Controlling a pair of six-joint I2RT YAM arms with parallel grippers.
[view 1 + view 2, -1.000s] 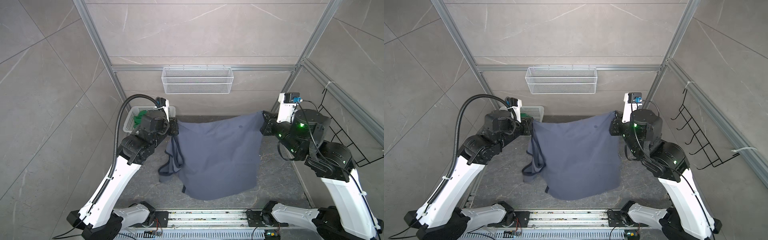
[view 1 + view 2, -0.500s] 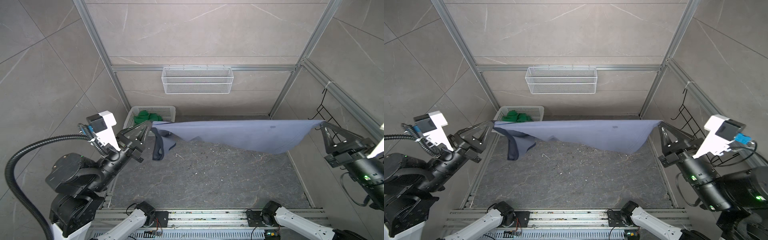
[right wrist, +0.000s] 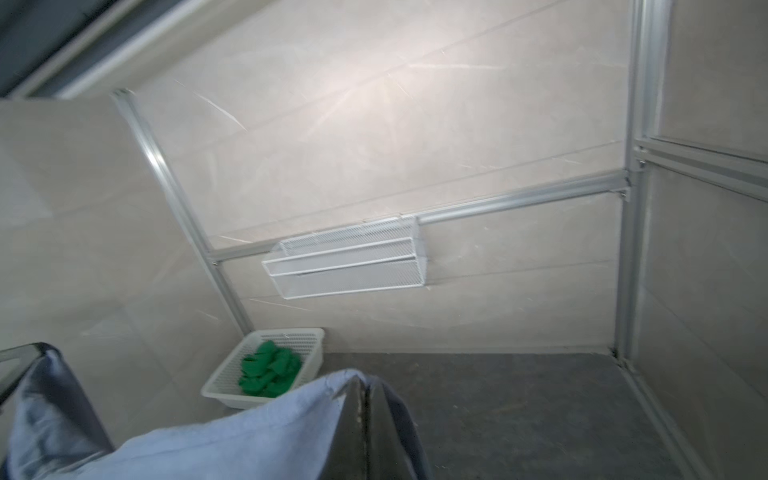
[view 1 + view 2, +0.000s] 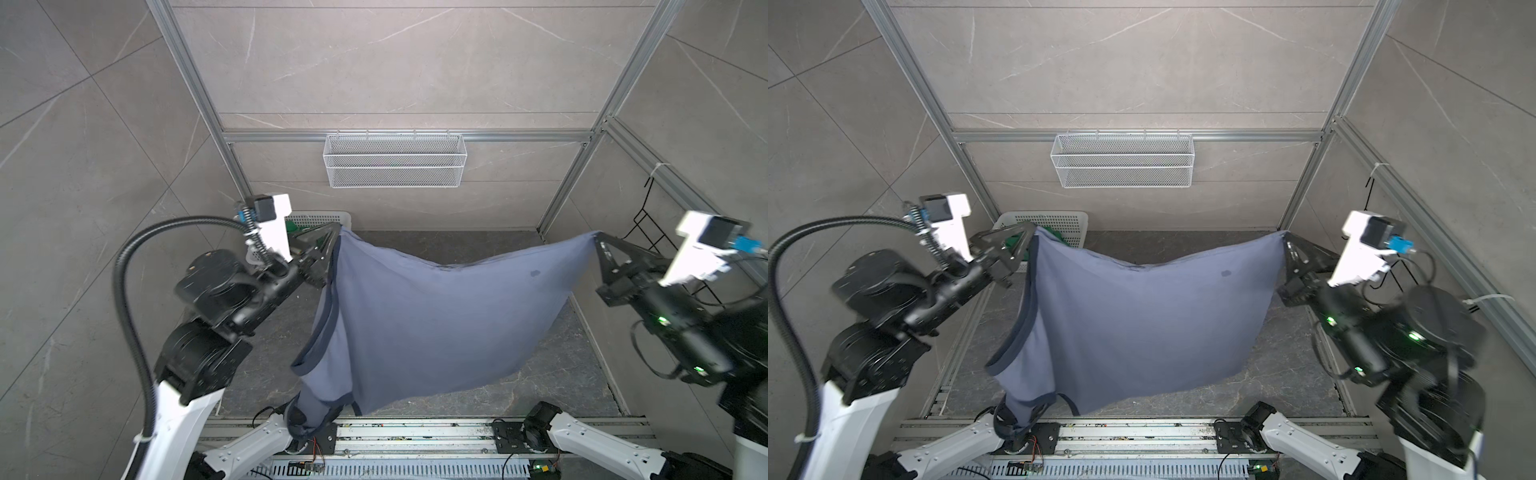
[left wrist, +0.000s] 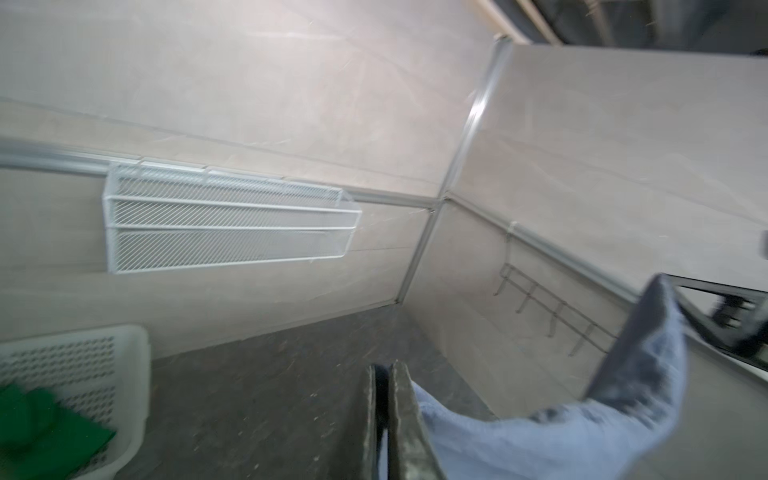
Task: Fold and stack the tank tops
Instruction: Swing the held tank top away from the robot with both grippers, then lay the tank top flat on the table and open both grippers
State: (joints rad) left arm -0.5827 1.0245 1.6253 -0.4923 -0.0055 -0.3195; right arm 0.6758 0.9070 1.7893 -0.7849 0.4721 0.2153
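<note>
- Cloth of the slate-blue tank top is hanging in the air between the two arms in both top views. It is sagging in the middle, and its dark-trimmed end is trailing down toward the front rail.
- The left gripper is pinching one upper corner, jaws pressed together on the fabric. The right gripper is clamping the opposite corner the same way, well apart from the first.
- The green tank top is showing plainly only in the wrist views. It is lying crumpled inside the white basket in the far corner on the left arm's side. In the top views only a green sliver is peeking out behind the left gripper.
- The left wrist view is catching what the others are not. The blue cloth is running from beside its own closed fingers across to the right gripper at the far end, all of it blurred.
- The wire shelf is hanging on the back wall, above and behind the stretched top.
- The blue top's lower edge is hanging over the dark floor. Whether its trailing end is touching the rail, I cannot tell.
</note>
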